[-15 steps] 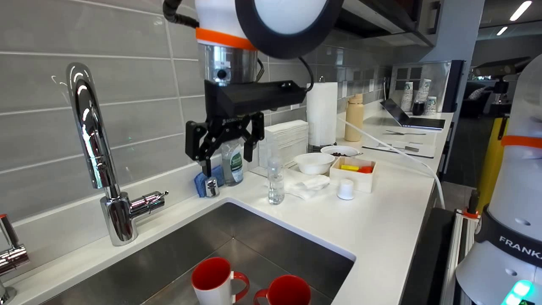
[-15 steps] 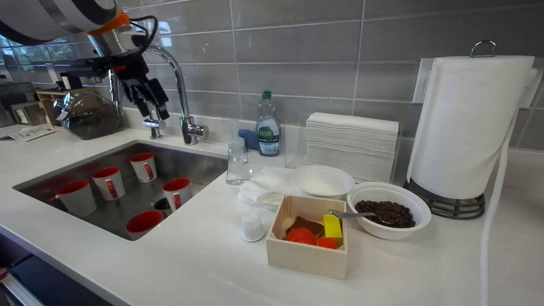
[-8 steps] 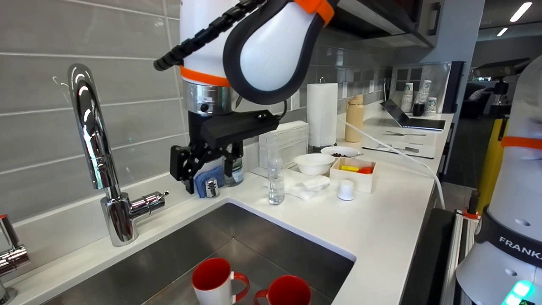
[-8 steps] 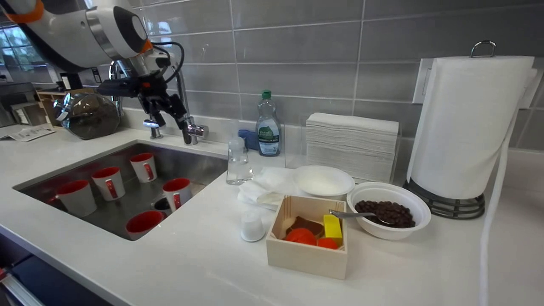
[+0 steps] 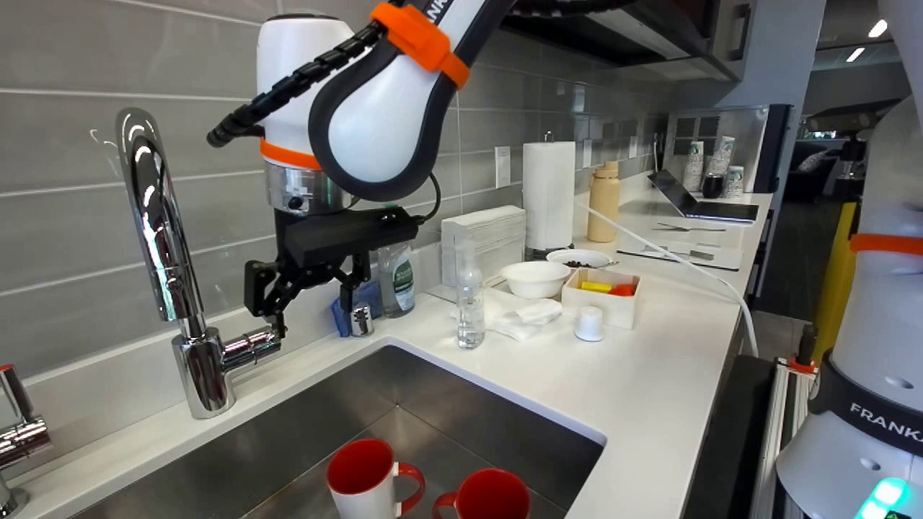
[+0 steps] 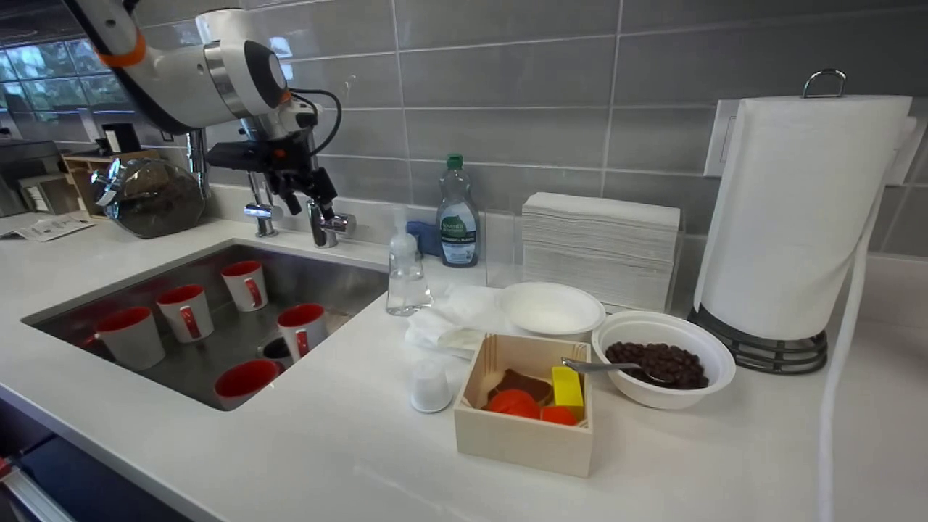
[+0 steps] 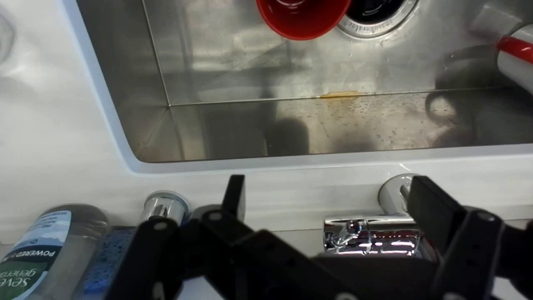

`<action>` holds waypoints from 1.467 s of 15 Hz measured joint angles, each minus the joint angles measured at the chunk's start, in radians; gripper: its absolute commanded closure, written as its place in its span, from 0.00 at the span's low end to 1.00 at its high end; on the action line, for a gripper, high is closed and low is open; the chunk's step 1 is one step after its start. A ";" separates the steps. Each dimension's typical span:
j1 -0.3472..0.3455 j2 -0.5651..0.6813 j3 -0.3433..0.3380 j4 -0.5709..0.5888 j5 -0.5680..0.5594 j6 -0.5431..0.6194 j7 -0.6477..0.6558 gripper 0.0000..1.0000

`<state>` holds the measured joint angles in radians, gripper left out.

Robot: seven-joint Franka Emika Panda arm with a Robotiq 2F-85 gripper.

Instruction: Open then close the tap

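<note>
The tap [image 5: 204,371] is a tall chrome faucet with an arched gooseneck behind the sink. Its side handle [image 5: 249,347] has a small lever stub at the end. In an exterior view the tap's base [image 6: 322,230] shows, with the gooseneck mostly hidden behind the arm. My gripper [image 5: 314,315] is open and empty, pointing down over the end of the handle. One fingertip overlaps the handle end there; contact cannot be told. In the wrist view the tap handle [image 7: 370,233] lies between the spread fingers [image 7: 328,196], nearer the right finger, which partly covers the base.
The sink [image 5: 497,389] holds several red-and-white mugs [image 5: 360,472]. A low chrome fitting [image 5: 361,319], a blue sponge [image 7: 104,258] and a dish soap bottle [image 5: 396,281] stand by the wall. A clear pump bottle [image 5: 470,310] stands by the sink corner. Another faucet [image 5: 21,440] stands beyond the tap.
The arm has moved along the wall toward the tap and lowered, bringing the open gripper from above the low chrome fitting to over the tap's handle. The tap looks unchanged.
</note>
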<state>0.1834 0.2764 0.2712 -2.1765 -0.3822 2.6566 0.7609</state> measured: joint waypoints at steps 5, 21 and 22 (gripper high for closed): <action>0.124 0.075 -0.131 0.088 0.000 -0.045 0.001 0.00; 0.216 0.154 -0.262 0.187 0.001 -0.093 0.079 0.00; 0.216 0.154 -0.268 0.187 0.001 -0.093 0.085 0.00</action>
<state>0.3990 0.4302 0.0028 -1.9899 -0.3812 2.5640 0.8462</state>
